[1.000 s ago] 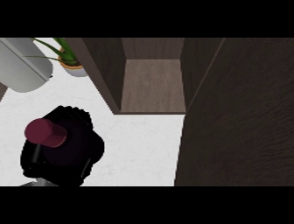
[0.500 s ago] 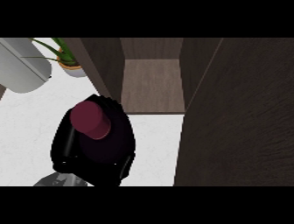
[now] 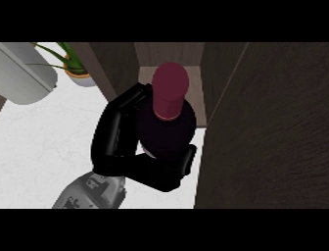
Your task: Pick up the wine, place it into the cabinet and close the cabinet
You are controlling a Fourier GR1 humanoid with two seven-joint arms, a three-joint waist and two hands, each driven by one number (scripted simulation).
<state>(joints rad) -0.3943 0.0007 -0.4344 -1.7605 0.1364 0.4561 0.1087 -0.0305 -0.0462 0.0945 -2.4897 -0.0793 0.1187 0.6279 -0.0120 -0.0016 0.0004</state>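
Wine (image 3: pixel 169 93), a dark bottle with a maroon capsule, is held up off the white surface (image 3: pixel 44 147) at the mouth of the open cabinet (image 3: pixel 173 53), its top pointing toward the compartment; whether the neck has crossed the front edge cannot be told from this steep angle. One hand (image 3: pixel 124 142) shows, coming in at the lower left on a grey forearm, so by its place I take it for the left hand; its fingers (image 3: pixel 120 115) curl round the bottle's body from the left, and the thumb wraps under the lower part; nothing else is in its hold. The other hand does not show. The cabinet's door (image 3: pixel 283 127) stands open at the right, close beside the bottle. A potted plant (image 3: pixel 70 63) and a grey rounded thing (image 3: pixel 19 73) sit close together at the upper left. A glass bottle is likely heavy, stiff, smooth and breakable; holding the wide body, as now, seems sounder than the narrow neck, which would let it swing.
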